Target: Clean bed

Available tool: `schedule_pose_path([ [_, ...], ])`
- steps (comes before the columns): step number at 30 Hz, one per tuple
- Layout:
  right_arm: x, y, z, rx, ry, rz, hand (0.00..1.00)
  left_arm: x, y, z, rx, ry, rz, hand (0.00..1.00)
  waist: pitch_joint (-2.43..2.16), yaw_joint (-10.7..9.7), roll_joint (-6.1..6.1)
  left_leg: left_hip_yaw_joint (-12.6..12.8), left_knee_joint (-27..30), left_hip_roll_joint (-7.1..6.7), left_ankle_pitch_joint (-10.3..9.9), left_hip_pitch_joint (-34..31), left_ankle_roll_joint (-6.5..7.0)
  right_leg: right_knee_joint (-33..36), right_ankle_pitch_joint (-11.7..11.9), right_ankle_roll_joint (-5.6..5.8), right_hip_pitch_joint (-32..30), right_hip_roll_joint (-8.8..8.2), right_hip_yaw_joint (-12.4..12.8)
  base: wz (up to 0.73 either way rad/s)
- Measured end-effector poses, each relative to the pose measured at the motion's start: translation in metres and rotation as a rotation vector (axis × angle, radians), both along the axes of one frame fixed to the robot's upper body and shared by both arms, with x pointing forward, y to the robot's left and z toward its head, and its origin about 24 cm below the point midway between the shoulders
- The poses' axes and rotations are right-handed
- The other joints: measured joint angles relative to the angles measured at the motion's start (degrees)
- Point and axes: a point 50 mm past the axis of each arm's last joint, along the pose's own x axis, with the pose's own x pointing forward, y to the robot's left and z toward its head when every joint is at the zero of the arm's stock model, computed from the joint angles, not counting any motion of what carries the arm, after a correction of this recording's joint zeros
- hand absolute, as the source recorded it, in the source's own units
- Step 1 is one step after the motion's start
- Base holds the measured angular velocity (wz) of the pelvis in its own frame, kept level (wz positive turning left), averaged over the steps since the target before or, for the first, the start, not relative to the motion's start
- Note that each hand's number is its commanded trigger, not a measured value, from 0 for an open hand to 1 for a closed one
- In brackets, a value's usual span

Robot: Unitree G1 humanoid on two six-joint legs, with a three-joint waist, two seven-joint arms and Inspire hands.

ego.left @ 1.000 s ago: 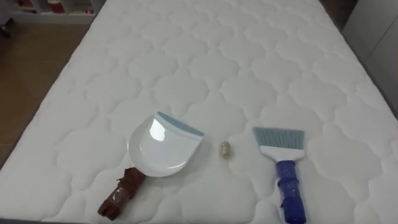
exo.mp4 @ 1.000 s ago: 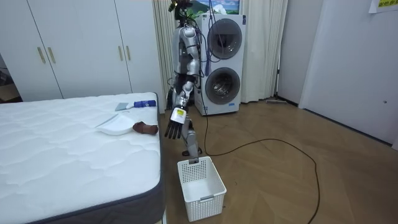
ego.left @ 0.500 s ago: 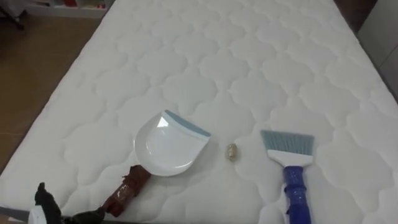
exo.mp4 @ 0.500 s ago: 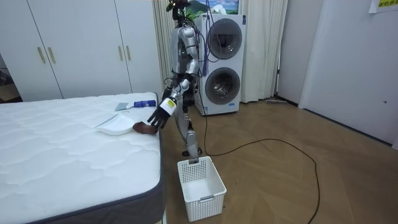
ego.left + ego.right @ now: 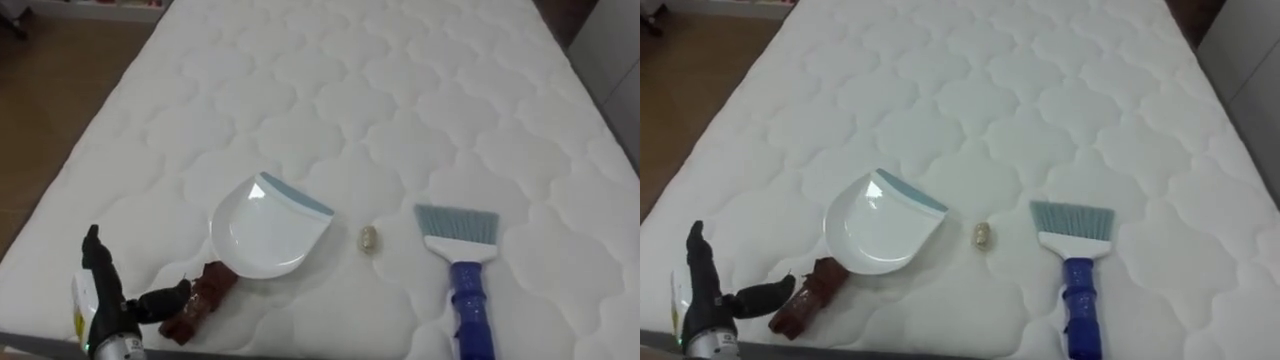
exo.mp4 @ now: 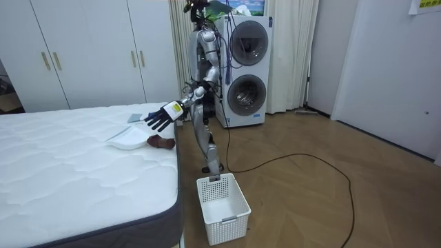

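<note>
A white dustpan (image 5: 263, 231) with a blue-grey lip and a brown handle (image 5: 199, 301) lies on the white quilted bed (image 5: 380, 90). To its right rests a small beige scrap (image 5: 368, 238), then a brush (image 5: 459, 258) with pale blue bristles and a blue handle. My left hand (image 5: 108, 303) hovers open just left of the dustpan's handle, thumb reaching toward it without gripping. In the room view the left hand (image 6: 159, 115) is stretched over the dustpan (image 6: 128, 141) at the bed's corner.
I stand at the bed's foot end, beside a stacked washer and dryer (image 6: 247, 65). A white mesh basket (image 6: 222, 207) sits on the wooden floor near my feet. Wooden floor (image 5: 50, 90) borders the bed's left side. White wardrobes (image 6: 83, 48) stand behind the bed.
My left arm has risen from hanging at my side to reach over the bed; the hand now shows beside the dustpan handle. The head camera tilted slightly.
</note>
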Motion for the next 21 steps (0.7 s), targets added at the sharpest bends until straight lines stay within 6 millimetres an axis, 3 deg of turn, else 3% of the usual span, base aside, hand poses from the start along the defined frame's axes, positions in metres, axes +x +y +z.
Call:
schedule_pose_path([
  [9,0.003,0.001,0.002,0.019,-0.035,-0.044,0.00,0.003,-0.001,0.001,0.009,-0.001,-0.025,0.00,0.06,-2.32,0.32,-0.02,0.49,-0.04,0.01,-1.10,0.00,-0.05,0.00,0.00,-1.14,-0.06,-0.04,0.00],
  [12,0.005,0.000,0.003,0.020,-0.046,-0.043,0.00,0.009,-0.005,0.003,0.009,-0.012,-0.045,0.00,-0.03,-2.47,0.66,0.02,0.55,-0.03,0.01,-1.91,0.00,-0.05,0.00,0.00,-1.88,-0.06,-0.03,0.00],
  [16,0.007,-0.004,0.004,0.016,-0.052,-0.047,0.00,0.015,-0.015,0.002,0.005,-0.004,-0.099,0.00,0.18,-2.46,1.50,0.66,0.82,0.00,0.01,-2.55,0.00,0.01,0.00,0.00,-2.53,-0.11,0.09,-0.02],
  [17,0.008,-0.005,0.005,0.014,-0.052,-0.048,0.00,0.016,-0.019,0.000,-0.003,0.014,-0.125,0.00,-0.01,-2.43,1.79,1.01,0.93,0.04,0.01,-2.98,0.00,0.05,0.00,0.00,-3.04,-0.10,0.40,-0.10],
  [21,0.012,-0.006,0.005,0.014,-0.063,-0.058,0.00,0.017,-0.025,-0.004,0.008,0.049,-0.183,0.00,0.04,-2.77,2.05,1.06,1.04,0.10,0.13,-4.65,-0.05,0.11,0.08,-0.12,-4.46,-0.05,0.50,-0.03],
])
